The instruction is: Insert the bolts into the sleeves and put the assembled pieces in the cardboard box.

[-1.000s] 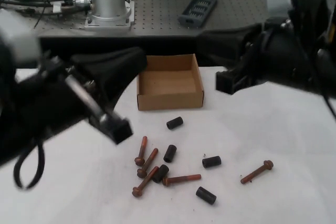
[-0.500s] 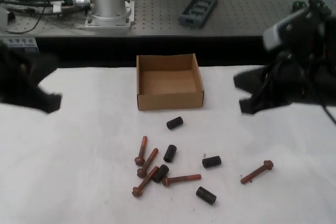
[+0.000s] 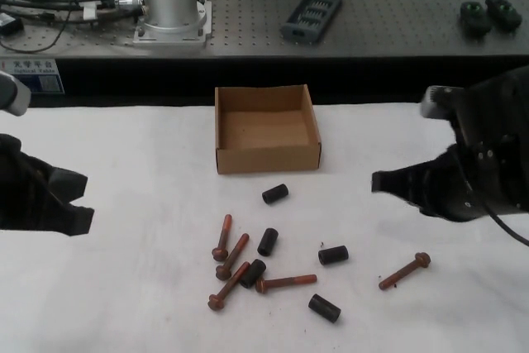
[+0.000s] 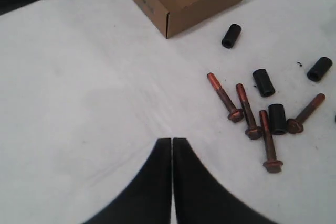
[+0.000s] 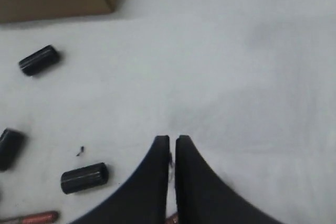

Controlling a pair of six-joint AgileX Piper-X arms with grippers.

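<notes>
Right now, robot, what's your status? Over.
Left gripper, right gripper shut, holding nothing. Bolts and sleeves loose on cloth, unassembled. Cardboard box path open.

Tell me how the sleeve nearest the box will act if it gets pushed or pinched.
The sleeve is a short cylinder lying on its side on the cloth, so a push across its axis would probably roll it. It looks rigid, so a pinch likely won't deform it. Its smooth surface might slip in a loose grip.
</notes>
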